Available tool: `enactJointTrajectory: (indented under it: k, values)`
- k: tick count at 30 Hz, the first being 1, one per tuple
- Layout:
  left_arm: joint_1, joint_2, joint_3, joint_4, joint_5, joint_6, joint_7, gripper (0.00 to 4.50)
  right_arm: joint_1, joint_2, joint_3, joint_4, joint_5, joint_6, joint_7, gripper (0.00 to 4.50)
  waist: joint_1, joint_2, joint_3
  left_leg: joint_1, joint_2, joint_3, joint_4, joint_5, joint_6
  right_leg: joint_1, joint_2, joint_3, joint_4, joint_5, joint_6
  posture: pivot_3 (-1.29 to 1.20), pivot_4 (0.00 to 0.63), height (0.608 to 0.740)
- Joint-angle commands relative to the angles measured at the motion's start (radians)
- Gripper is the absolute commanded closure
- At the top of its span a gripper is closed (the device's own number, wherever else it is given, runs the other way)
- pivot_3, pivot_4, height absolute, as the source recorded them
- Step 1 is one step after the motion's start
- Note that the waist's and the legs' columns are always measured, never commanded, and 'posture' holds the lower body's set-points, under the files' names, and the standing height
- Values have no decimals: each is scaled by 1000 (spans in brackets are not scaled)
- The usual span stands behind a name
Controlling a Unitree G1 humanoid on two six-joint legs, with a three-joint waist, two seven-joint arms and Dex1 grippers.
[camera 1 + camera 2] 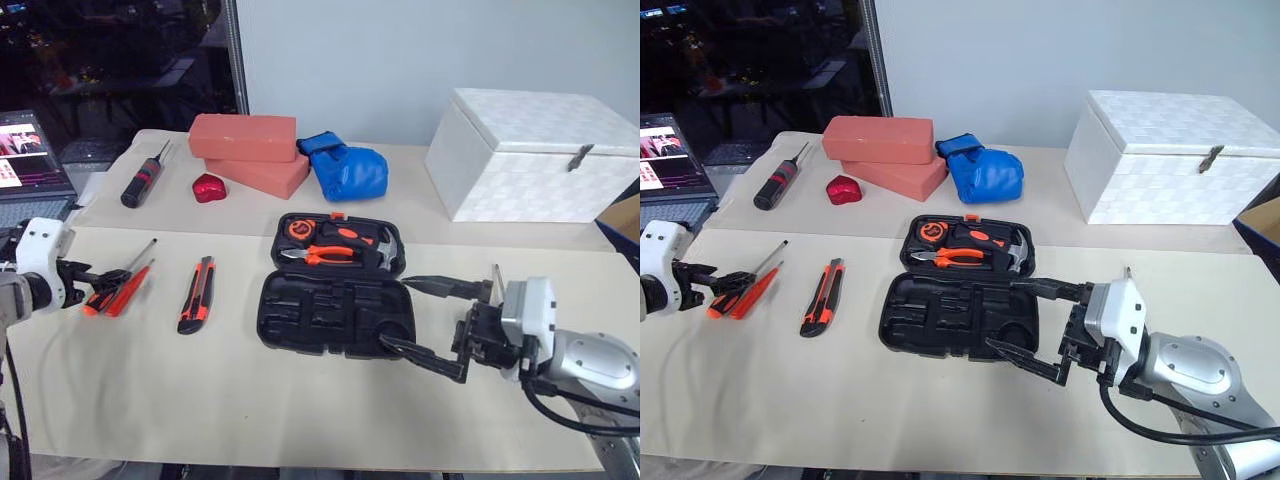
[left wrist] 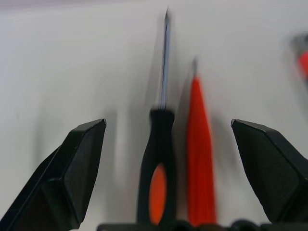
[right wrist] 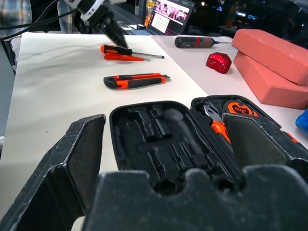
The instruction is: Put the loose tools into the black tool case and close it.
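Note:
The black tool case (image 1: 330,310) lies open in the middle of the table, with pliers, a hammer and an orange tape measure in its far half and bare slots in its near half. Two slim screwdrivers (image 1: 122,287) lie side by side at the left, and the orange-and-black utility knife (image 1: 196,295) lies between them and the case. My left gripper (image 2: 168,126) is open, its fingers standing on either side of the screwdriver handles (image 2: 156,168). My right gripper (image 1: 395,312) is open and empty at the case's right edge, pointing across it.
A dark screwdriver with red marks (image 1: 143,178), a small red object (image 1: 209,187), two pink bricks (image 1: 248,150) and a blue glove (image 1: 345,168) lie at the back. A large white box (image 1: 535,155) stands at the back right, and a laptop (image 1: 30,160) sits off the table's left.

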Motion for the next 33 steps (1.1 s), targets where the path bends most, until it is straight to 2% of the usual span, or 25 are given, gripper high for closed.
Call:
enactJointTrajectory:
  k: [1, 2, 6, 9, 13, 20, 23, 26, 29, 31, 32, 33]
  values:
    - [-27, 25, -32, 74, 61, -59, -54, 814, 3, 5, -11, -32, -4, -27, -3, 0, 1, -1, 0, 0, 0, 0, 0, 0, 0, 0, 0, 0, 0, -1, 0, 0, 150, 740]
    - [-24, 22, -36, 85, 66, -65, -67, 1074, 6, 4, -13, -32, -7, -29, -2, 0, 2, -1, -1, 0, 0, 0, 1, 0, 0, 0, 0, 0, 0, -2, 0, 0, 150, 740]
    - [-16, 9, -9, 100, 59, -88, -93, 2684, 16, 5, -17, -32, -10, -32, -2, 0, 2, -1, -1, 2, 0, 0, 2, 0, 0, 1, -1, 0, 2, -1, -1, 0, 150, 740]
    - [0, 3, 57, 80, 14, -113, -125, 3673, 20, 8, -15, -29, -12, -36, -2, 0, 4, -1, -1, 5, 0, 1, 2, 1, 0, 2, -1, 0, 4, -1, -1, 0, 150, 740]
    - [55, 21, 141, -20, -73, -106, -246, 4457, 30, 17, -8, -16, -25, -51, 6, 0, 4, -3, -1, 5, 1, 1, 2, 1, -1, 1, -1, 0, 7, -2, -3, 0, 150, 740]
    - [21, 31, 139, -171, -119, -65, -325, 4457, 39, 39, -15, -14, -34, -56, -5, 0, 12, -3, -1, 5, 1, 0, 2, 1, -1, 1, -1, 0, 9, -3, -3, 0, 150, 740]
    - [-81, -3, 75, -128, -49, -57, -242, 4457, 63, 44, -25, -35, -38, -58, -15, 0, 16, -4, -1, 5, 1, 0, 3, 1, -1, 1, 0, 0, 10, -3, -3, 0, 150, 740]
    - [-86, 0, 73, -72, -6, -99, -202, 3757, 83, 44, -34, -53, -35, -59, -22, 0, 12, -4, -1, 6, 0, 0, 3, 2, -1, 2, 0, 0, 10, -3, -3, 0, 150, 740]
    - [-64, 12, 84, -2, 33, -136, -167, 2604, 95, 45, -34, -58, -38, -65, -27, 0, -5, -4, -1, 7, 1, 1, 3, 2, -1, 2, 0, 1, 11, -3, -3, 0, 150, 740]
    - [-44, 22, 81, 33, 39, -133, -187, 1761, 98, 47, -29, -57, -44, -69, -29, 0, -10, -4, -1, 7, 1, 0, 3, 2, -1, 2, 1, 1, 11, -3, -2, 0, 150, 740]
    - [-34, 27, 71, 38, 38, -117, -209, 1574, 96, 48, -26, -56, -46, -70, -31, 0, -10, -4, -1, 7, 1, 0, 3, 2, -1, 2, 1, 1, 11, -3, -2, 0, 150, 740]
    - [-25, 29, 62, 39, 38, -108, -226, 1134, 94, 49, -23, -55, -47, -71, -33, 0, -10, -4, -1, 7, 1, 0, 3, 2, -1, 2, 1, 1, 11, -4, -2, 0, 150, 740]
